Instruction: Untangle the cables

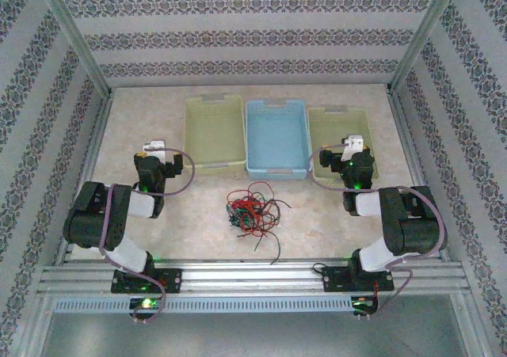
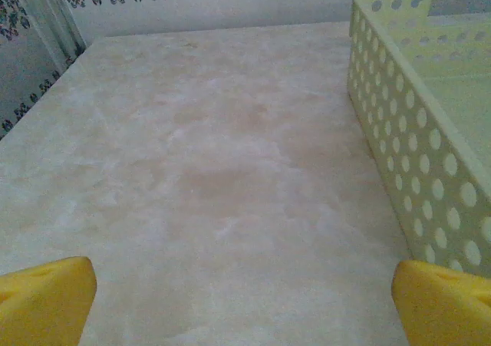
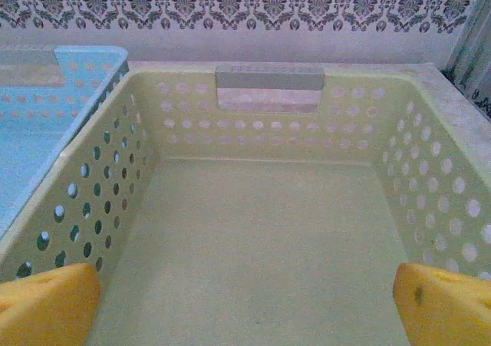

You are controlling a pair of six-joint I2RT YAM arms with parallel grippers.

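Observation:
The cables (image 1: 253,210) lie in one tangled heap of thin red, green and black wires on the table, midway between the two arms and in front of the blue basket. A black strand trails toward the near edge. My left gripper (image 1: 153,146) is at the left of the table, well away from the heap. Its yellow fingertips (image 2: 46,300) stand wide apart, open over bare table (image 2: 230,169). My right gripper (image 1: 354,144) hovers at the near end of the right yellow basket. It is open too (image 3: 245,308), with nothing between its fingers (image 3: 445,304).
Three perforated baskets stand in a row at the back: a yellow one (image 1: 214,131), a blue one (image 1: 276,139) and a second yellow one (image 1: 339,131). The left yellow basket's wall (image 2: 414,131) runs close to my left gripper's right side. Patterned walls and metal rails enclose the table.

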